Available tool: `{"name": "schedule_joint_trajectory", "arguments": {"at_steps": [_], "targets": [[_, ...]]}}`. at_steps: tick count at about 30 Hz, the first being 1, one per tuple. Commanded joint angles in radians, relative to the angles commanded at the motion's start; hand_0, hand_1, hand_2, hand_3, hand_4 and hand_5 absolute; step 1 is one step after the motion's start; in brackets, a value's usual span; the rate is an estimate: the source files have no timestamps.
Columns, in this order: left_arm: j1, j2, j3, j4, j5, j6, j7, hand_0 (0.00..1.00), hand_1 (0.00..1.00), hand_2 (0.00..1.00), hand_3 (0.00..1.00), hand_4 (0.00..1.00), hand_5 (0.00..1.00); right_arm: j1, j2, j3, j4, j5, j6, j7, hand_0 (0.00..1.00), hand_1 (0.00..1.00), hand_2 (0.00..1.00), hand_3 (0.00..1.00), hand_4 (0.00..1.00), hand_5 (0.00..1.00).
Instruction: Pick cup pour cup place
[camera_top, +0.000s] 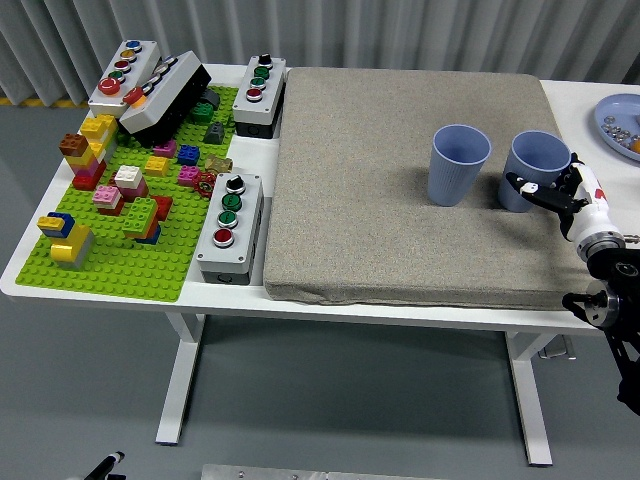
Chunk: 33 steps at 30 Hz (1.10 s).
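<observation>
Two blue cups stand upright on the grey mat (400, 230). The left cup (458, 164) is near the mat's middle right. The right cup (534, 168) is by the mat's right edge. My right hand (558, 193) comes in from the right edge, its fingers spread around the near side of the right cup, touching or almost touching it. I cannot tell whether it grips the cup. The cups' contents do not show. The left arm is out of view but for the gripper's tip at the bottom left edge.
A green brick baseplate (130, 270) with several coloured bricks fills the left of the table. Grey button boxes stand at the back left (124, 72), the back middle (259, 92) and beside the mat (230, 226). A blue plate (620, 122) sits at the far right.
</observation>
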Motion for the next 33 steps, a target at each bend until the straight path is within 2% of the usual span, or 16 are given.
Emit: {"name": "schedule_joint_trajectory", "arguments": {"at_steps": [1,2,5,8,15,23,28,33], "targets": [[0.000,0.000,0.000,0.000,0.000,0.000,0.000,0.867,0.831,0.898,0.794,0.646,0.998,-0.001,0.000,-0.001,0.000,0.003,-0.006,0.001,0.858,0.753,0.659,0.805,0.791,0.144],[0.000,0.000,0.001,0.000,0.000,0.000,0.000,0.867,0.831,0.899,0.794,0.646,0.998,-0.001,0.000,-0.001,0.000,0.003,-0.007,0.001,0.743,0.600,0.502,0.613,0.672,0.002],[0.000,0.000,-0.001,0.000,0.001,0.000,0.000,0.867,0.831,0.899,0.794,0.646,0.998,-0.003,0.001,0.000,0.005,0.015,-0.029,0.014,0.743,0.600,0.502,0.613,0.672,0.002],[0.000,0.001,-0.001,0.000,0.002,0.000,0.000,0.867,0.831,0.899,0.794,0.646,0.998,-0.004,0.001,0.001,0.008,0.014,-0.033,0.015,0.716,0.582,0.490,0.603,0.669,0.002],[0.003,0.002,-0.005,0.000,0.004,-0.001,0.001,0.867,0.831,0.899,0.794,0.647,0.998,0.002,-0.017,-0.002,0.038,-0.030,-0.043,-0.009,0.718,0.587,0.492,0.606,0.668,0.002],[0.002,0.005,-0.014,0.000,0.008,0.000,0.003,0.868,0.831,0.899,0.793,0.646,0.998,0.035,-0.048,-0.021,0.110,-0.177,-0.074,-0.069,0.731,0.599,0.497,0.622,0.671,0.002],[0.004,0.006,-0.014,0.000,0.006,0.001,0.004,0.868,0.831,0.899,0.794,0.646,0.998,0.046,-0.056,-0.021,0.144,-0.270,-0.098,-0.092,0.749,0.612,0.509,0.630,0.675,0.002],[0.008,0.006,-0.011,0.000,0.003,0.001,0.005,0.869,0.832,0.900,0.793,0.647,0.998,0.050,-0.058,-0.027,0.179,-0.413,-0.126,-0.136,0.752,0.614,0.512,0.635,0.677,0.002]]}}
